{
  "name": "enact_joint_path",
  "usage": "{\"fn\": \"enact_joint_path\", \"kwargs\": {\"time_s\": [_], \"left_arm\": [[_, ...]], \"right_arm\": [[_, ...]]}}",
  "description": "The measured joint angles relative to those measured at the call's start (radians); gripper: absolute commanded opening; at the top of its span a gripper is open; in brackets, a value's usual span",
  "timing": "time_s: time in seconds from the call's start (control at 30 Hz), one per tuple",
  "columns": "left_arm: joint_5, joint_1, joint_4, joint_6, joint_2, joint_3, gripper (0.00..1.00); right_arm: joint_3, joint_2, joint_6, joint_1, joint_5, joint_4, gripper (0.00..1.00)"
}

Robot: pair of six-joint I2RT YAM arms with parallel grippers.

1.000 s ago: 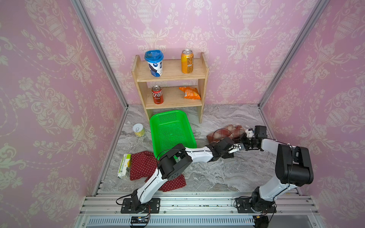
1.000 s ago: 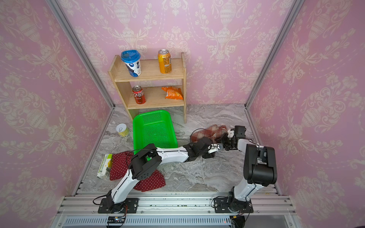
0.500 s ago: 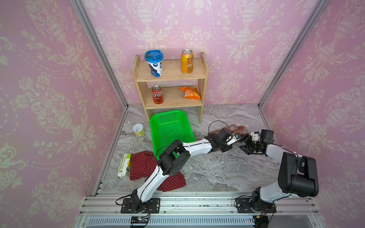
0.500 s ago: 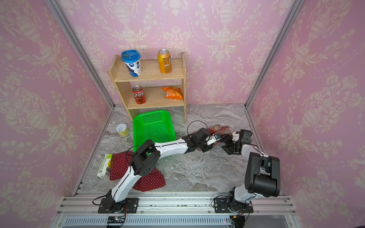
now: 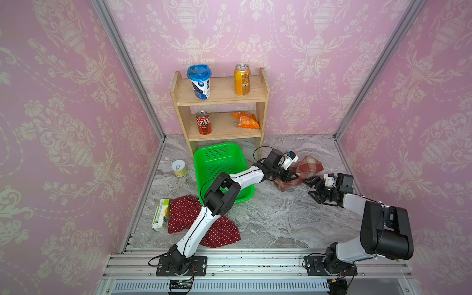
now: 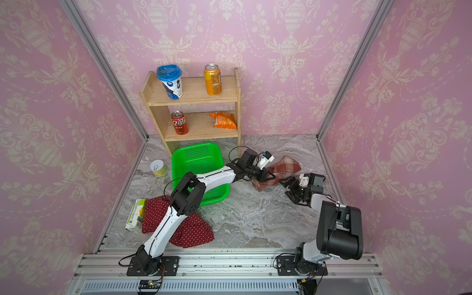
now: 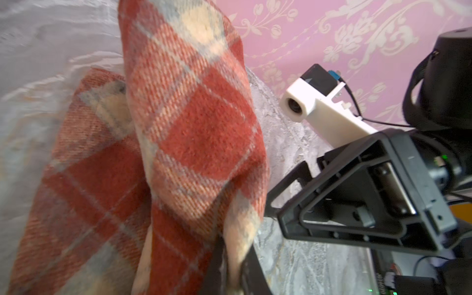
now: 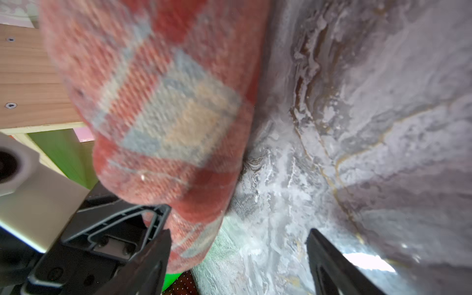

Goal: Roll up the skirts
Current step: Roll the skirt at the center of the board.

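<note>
**Plaid skirt pinched at one end, second gripper spread beside it**

In both top views the plaid skirt [image 5: 307, 167] lies bunched on the table [image 5: 268, 217], to the right of the basket [image 5: 217, 163] and clear of it. The left arm reaches over the basket's right rim. The left gripper [image 5: 293, 176] is pressed together on the skirt's end nearest the basket, probably to anchor that end so a roll can form. The right gripper [image 5: 313, 185] sits on the skirt's side away from the basket, jaws spread and holding nothing, likely ready for a fresh grip. The dotted skirt [image 6: 196, 232] lies flat in front of the basket, partly under the left arm; neither gripper is at it.

In the left wrist view, a thick fold of the plaid skirt [image 7: 194, 127] rises out of the left gripper [image 7: 229, 268], which pinches its cream edge.

In the right wrist view, the right gripper [image 8: 237, 255] frames bare table between its spread jaws. The plaid skirt [image 8: 166, 115] bulges close against one jaw, though actual contact cannot be told.
</note>
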Motion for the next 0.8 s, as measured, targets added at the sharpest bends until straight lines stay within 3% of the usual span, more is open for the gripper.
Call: {"fn": "enact_joint_path", "kwargs": {"time_s": [0.27,0.53,0.6,0.7,0.8], "left_arm": [[0.068,0.008,0.142,-0.219,0.046,-0.001,0.00],[0.110,0.022,0.252,-0.396,0.107,0.009,0.00],[0.110,0.023,0.257,-0.418,0.109,0.009,0.00],[0.107,0.023,0.255,-0.427,0.109,0.009,0.04],[0.099,0.024,0.251,-0.425,0.109,0.003,0.23]], "right_arm": [[0.000,0.106,0.064,0.014,-0.022,0.174,0.83],[0.010,0.214,0.100,0.020,-0.044,0.323,0.58],[0.014,0.233,0.108,0.022,-0.058,0.358,0.46],[0.019,0.247,0.123,0.026,-0.076,0.398,0.21],[0.021,0.251,0.122,0.032,-0.084,0.417,0.00]]}}
